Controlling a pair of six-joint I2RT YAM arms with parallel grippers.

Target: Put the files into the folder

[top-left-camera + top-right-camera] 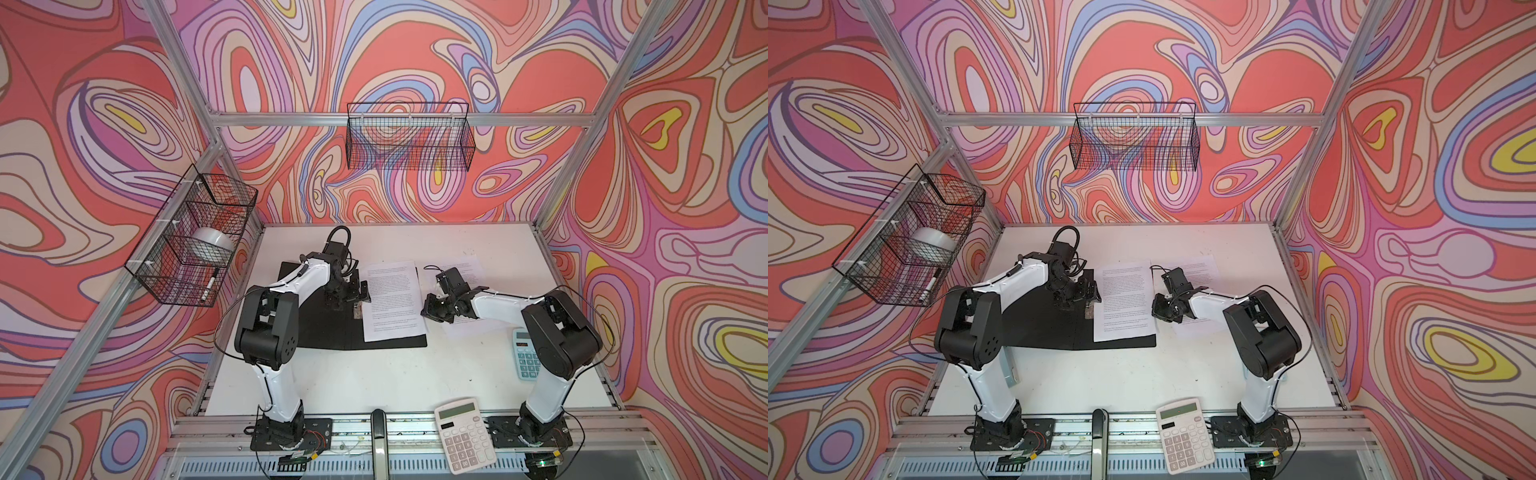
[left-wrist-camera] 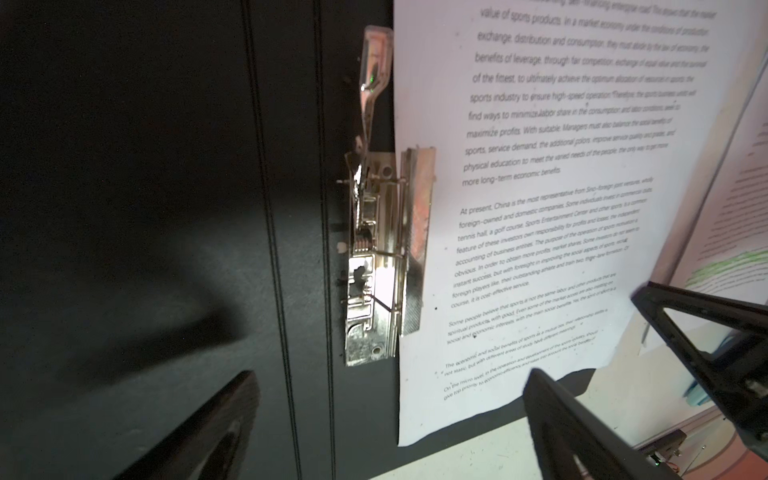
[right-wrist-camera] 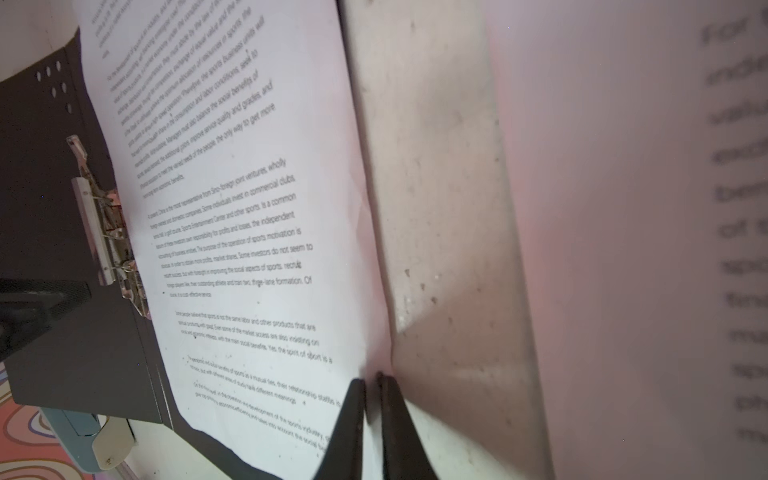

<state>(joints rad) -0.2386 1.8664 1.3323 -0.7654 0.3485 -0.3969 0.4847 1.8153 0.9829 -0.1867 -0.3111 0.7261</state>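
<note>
The folder (image 1: 324, 328) (image 1: 1042, 328) lies open on the table, black inside up, with its metal spine clip (image 2: 382, 257) (image 3: 108, 232) showing. One sheet of the files (image 1: 392, 303) (image 1: 1125, 299) (image 2: 561, 208) rests on the folder's right half, its left edge at the clip. My left gripper (image 1: 353, 295) (image 2: 382, 424) hangs open over the clip and holds nothing. My right gripper (image 1: 428, 309) (image 1: 1156, 309) (image 3: 372, 382) is shut on that sheet's right edge, near its front corner. Another sheet (image 1: 469, 266) (image 1: 1200, 266), with green highlighted lines (image 2: 731, 266), lies on the table under the right arm.
A teal calculator (image 1: 525, 357) sits by the right arm's elbow. A white calculator (image 1: 465, 434) lies on the front rail. Two wire baskets hang on the walls, one at the back (image 1: 409, 137) and one on the left (image 1: 195, 237) holding a tape roll and a marker.
</note>
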